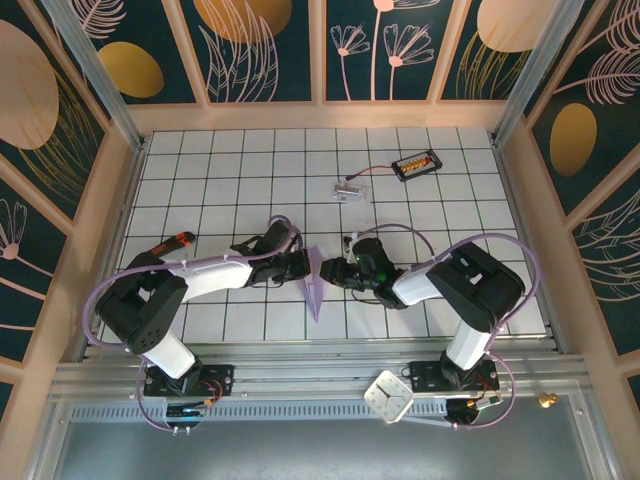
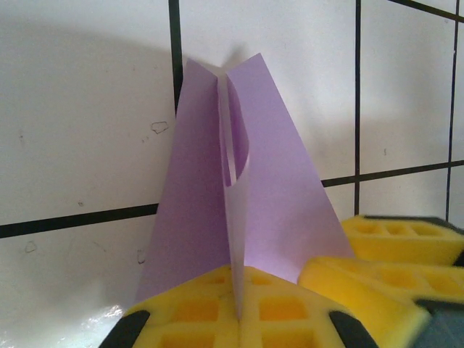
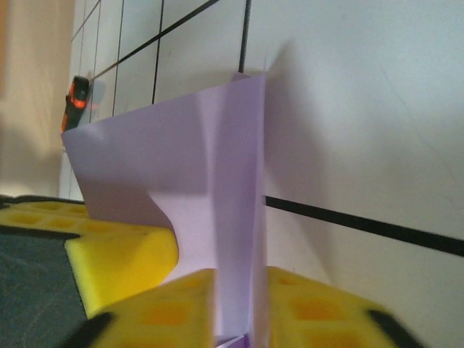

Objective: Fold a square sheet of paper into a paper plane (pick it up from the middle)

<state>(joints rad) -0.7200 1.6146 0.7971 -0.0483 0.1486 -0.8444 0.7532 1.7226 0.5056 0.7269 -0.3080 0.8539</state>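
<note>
Gripping one paper plane point(image 1: 314, 290), one pincer; the other closing

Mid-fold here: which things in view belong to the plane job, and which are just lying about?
Job: paper plane; left gripper and right gripper, the left shut on it, the right closing.
Lying about: clear plastic piece with wire; black-and-orange module; orange-black tool; white clock-like square.

The paper plane point(image 1: 315, 285) is plain lavender, unmarked; the table point(image 1: 230, 180) is white tile ruled by a black grid; the pads point(image 2: 188, 312) of the left gripper point(image 2: 238, 293) are bright yellow foam with a waffle of square pits. The walls point(image 1: 255, 40) are dark teal with gold ovals and pale line-drawn leaves; the arms point(image 1: 215, 278) are black and white.
</note>
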